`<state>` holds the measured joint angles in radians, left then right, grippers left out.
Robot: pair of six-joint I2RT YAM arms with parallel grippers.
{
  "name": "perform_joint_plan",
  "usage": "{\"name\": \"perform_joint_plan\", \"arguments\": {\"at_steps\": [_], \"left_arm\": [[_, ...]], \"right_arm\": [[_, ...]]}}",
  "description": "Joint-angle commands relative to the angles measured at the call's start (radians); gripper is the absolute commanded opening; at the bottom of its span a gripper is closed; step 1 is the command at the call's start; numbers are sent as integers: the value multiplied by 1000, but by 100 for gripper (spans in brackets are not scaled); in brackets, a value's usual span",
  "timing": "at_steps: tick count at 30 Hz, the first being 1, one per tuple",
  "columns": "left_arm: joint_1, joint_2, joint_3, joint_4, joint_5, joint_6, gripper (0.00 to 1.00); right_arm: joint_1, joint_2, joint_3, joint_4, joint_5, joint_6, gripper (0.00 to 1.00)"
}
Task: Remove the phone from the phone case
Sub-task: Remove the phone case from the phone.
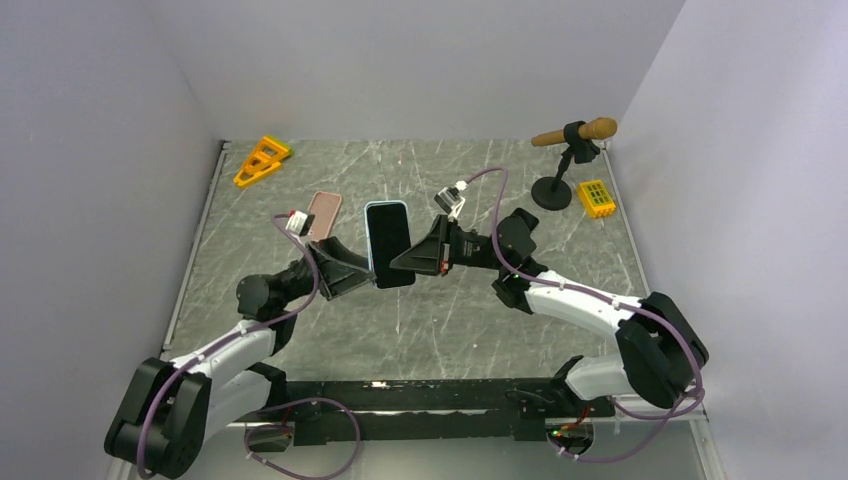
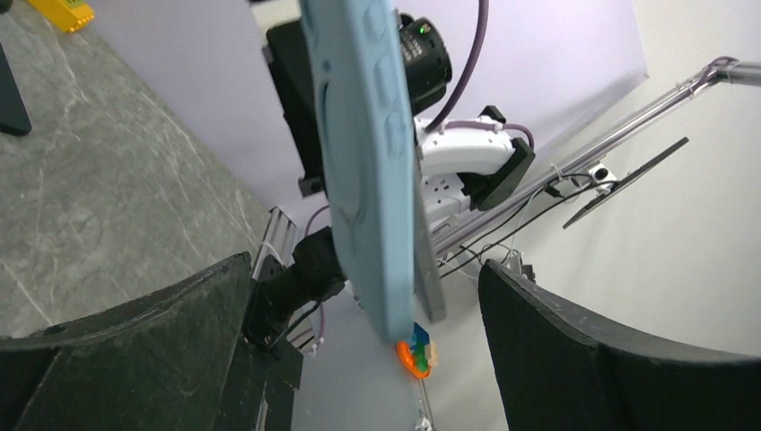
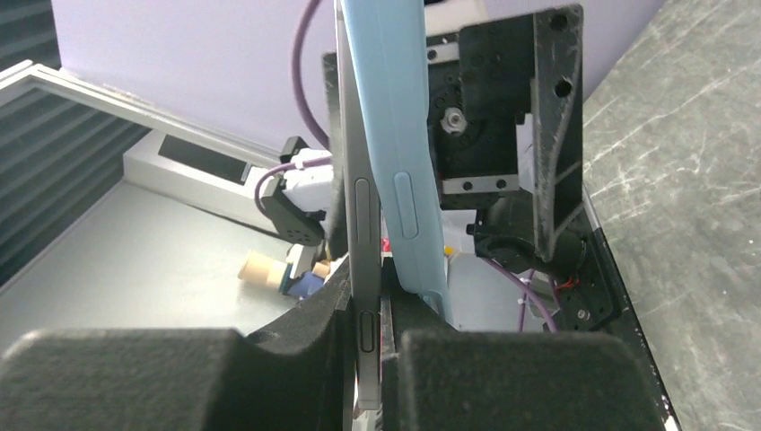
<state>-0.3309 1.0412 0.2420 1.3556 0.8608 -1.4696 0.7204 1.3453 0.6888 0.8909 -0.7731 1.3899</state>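
We find the right end effector pressed together on the lower edge of the phone, whose grey side with its buttons runs down into the narrow gap between the two pads. The phone is held clear of the grey marbled surface, screen upward in the overhead view, in the space between the two end effectors. The light blue phone case sits against the back of the phone. In the right wrist view its lower end stands away from the phone's edge, beside the right-hand pad rather than between the pads. The left end effector is spread wide. Its two fingers stand on either side of the cased phone, and we see no contact with it from the left wrist camera. A pink flat rectangular item lies on the surface just beyond the left end effector. An orange triangular frame lies farther out on the same side. Beyond the right end effector stand a wooden-handled piece on a black stand and, near it, a yellow block.
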Motion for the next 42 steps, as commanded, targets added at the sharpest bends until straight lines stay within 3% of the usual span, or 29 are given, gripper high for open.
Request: {"name": "perform_joint_plan", "arguments": {"at_steps": [1, 8, 13, 18, 22, 29, 32, 34, 36, 39, 42], "left_arm": [[-3, -89, -41, 19, 27, 60, 99], [-13, -211, -24, -191, 36, 144, 96], [-12, -234, -29, -268, 25, 176, 72], [-12, -206, -55, -210, 9, 148, 58], [-17, -186, -50, -181, -2, 135, 55], [-63, -180, 11, -290, -44, 195, 52], [-66, -171, 20, -318, -61, 209, 44], [-67, -170, 37, -425, -76, 244, 25], [-64, -171, 90, -676, -106, 330, 1], [-59, -183, 207, -1200, -233, 543, 0], [-54, -226, 291, -1512, -397, 679, 0]], "right_arm": [[-6, -63, 10, 81, -16, -27, 0], [-7, -31, 18, 148, -41, 12, 0], [-6, -10, 1, 231, -39, 61, 0], [-4, -9, -11, 245, -26, 68, 0], [-2, -11, -8, 233, -26, 64, 0], [35, 17, 13, 183, 12, 18, 0], [62, 44, 6, 197, 29, 19, 0], [85, 60, -10, 204, 38, 12, 0], [106, 83, -39, 208, 46, 0, 0], [117, 117, -121, 261, 42, 14, 0], [111, 133, -223, 339, 48, 48, 0]]}}
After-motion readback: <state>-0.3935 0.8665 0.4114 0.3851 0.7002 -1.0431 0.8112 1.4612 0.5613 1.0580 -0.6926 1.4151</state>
